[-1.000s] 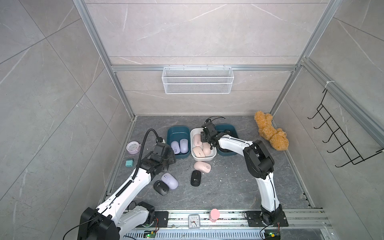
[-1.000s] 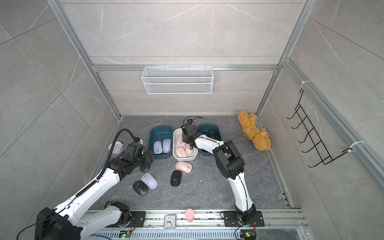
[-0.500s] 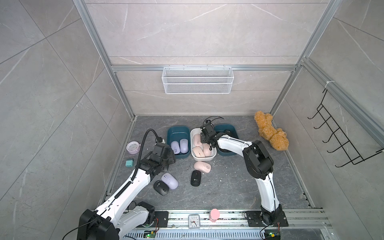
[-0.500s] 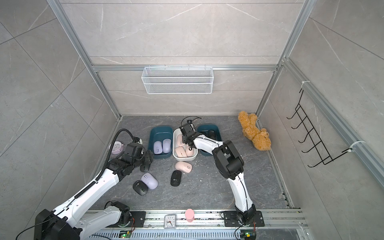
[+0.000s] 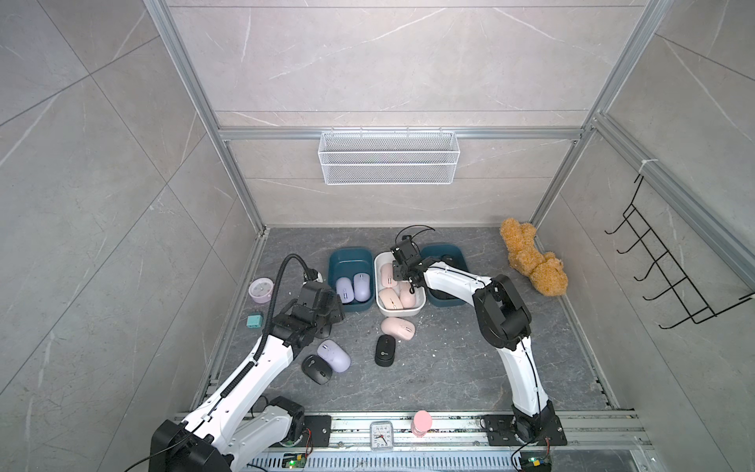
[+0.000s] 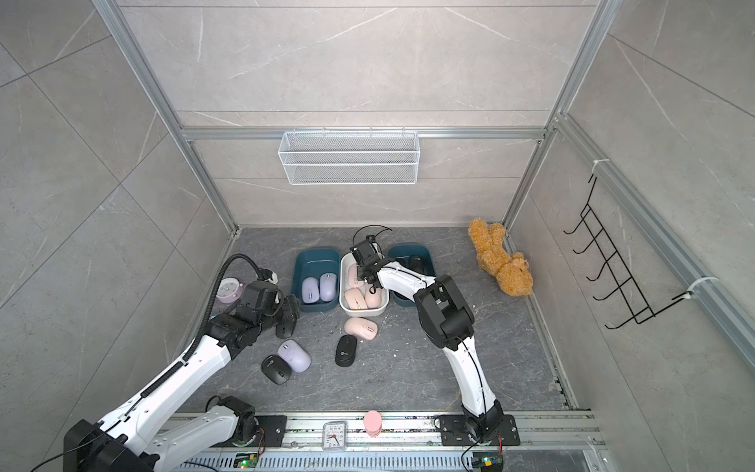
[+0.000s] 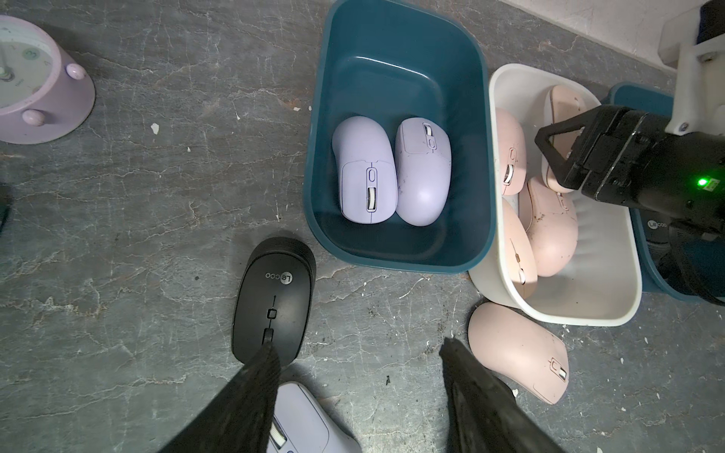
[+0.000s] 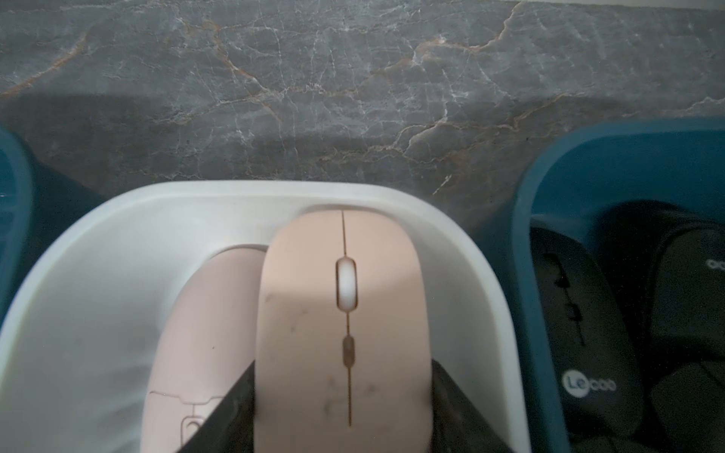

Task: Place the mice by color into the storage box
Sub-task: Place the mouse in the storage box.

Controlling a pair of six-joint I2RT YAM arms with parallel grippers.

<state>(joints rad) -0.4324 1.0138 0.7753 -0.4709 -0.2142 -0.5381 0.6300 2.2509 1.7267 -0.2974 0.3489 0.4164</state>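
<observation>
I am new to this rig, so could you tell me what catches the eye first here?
Two teal bins flank a white bin at the back of the floor. The right gripper holds a pink mouse at the white bin, and a brown teddy bear lies in the far right corner.

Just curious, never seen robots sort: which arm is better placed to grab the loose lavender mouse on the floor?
Probably left. The left gripper hangs open beside the lavender mouse, near the teal bin of lavender mice. The right gripper is shut on a pink mouse at the white bin.
</observation>
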